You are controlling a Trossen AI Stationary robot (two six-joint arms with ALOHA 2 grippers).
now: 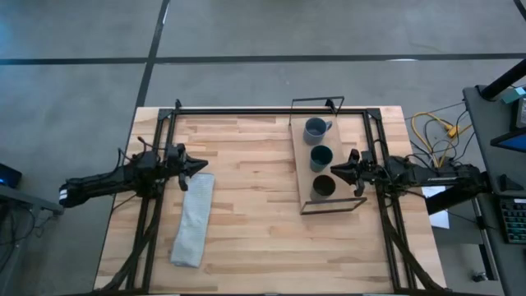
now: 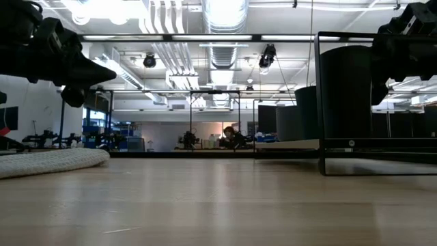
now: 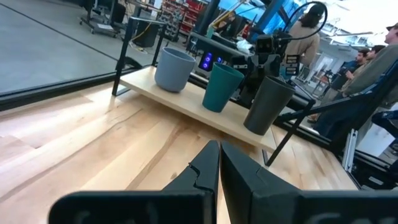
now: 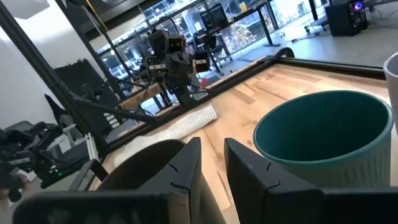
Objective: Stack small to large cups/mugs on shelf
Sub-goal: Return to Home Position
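Three cups stand upright in a row on the shelf (image 1: 302, 168), a light-wood board with black wire ends, on the table's right half. The blue-grey mug (image 1: 316, 129) is farthest, the dark green cup (image 1: 320, 156) in the middle, the dark brown-black cup (image 1: 324, 186) nearest. My right gripper (image 1: 335, 171) hovers at the shelf's right edge between the green cup (image 4: 323, 124) and the dark cup (image 4: 146, 162); its fingers stand a narrow gap apart and touch nothing. My left gripper (image 1: 200, 167) is shut, raised over the table's left half, and points toward the shelf (image 3: 186, 102).
A long grey folded cloth (image 1: 193, 218) lies on the table's left half, its far end just below my left gripper. A black frame (image 1: 271, 109) runs along the table's far edge and down both sides. Bare planks (image 1: 255, 189) lie between cloth and shelf.
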